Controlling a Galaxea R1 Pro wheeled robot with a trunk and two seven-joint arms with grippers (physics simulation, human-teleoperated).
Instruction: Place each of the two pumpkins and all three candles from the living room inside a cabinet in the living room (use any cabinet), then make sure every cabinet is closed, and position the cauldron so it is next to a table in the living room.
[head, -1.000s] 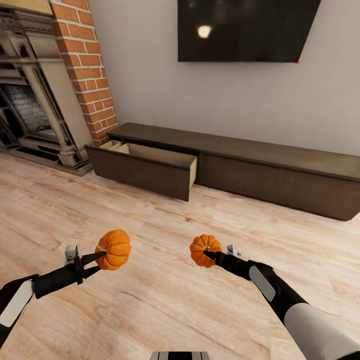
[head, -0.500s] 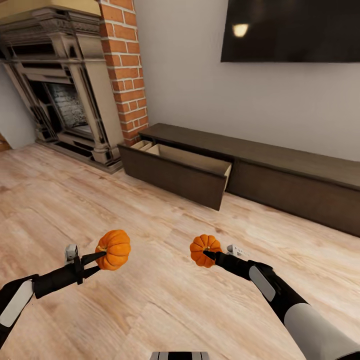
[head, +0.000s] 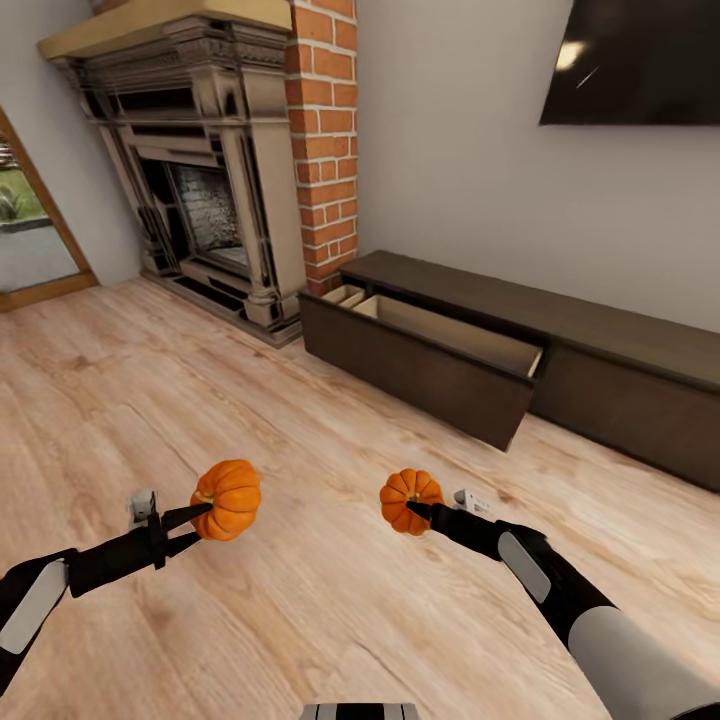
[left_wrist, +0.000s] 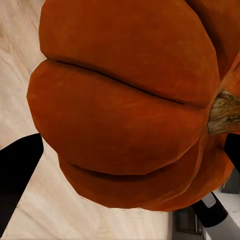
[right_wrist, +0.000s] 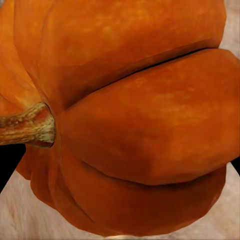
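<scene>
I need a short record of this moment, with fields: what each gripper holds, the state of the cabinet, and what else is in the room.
left gripper: shut on left pumpkin, held above the floor
right gripper: shut on right pumpkin, also in the air
cabinet: along the wall, ahead and to the right
drawer: pulled out, beige inside showing; contents cannot be seen
other things: fireplace, brick column, TV on the wall

Cabinet (head: 560, 370) along wall w/ left drawer (head: 440, 355) pulled out, fireplace (head: 200, 170) to its left.
</scene>
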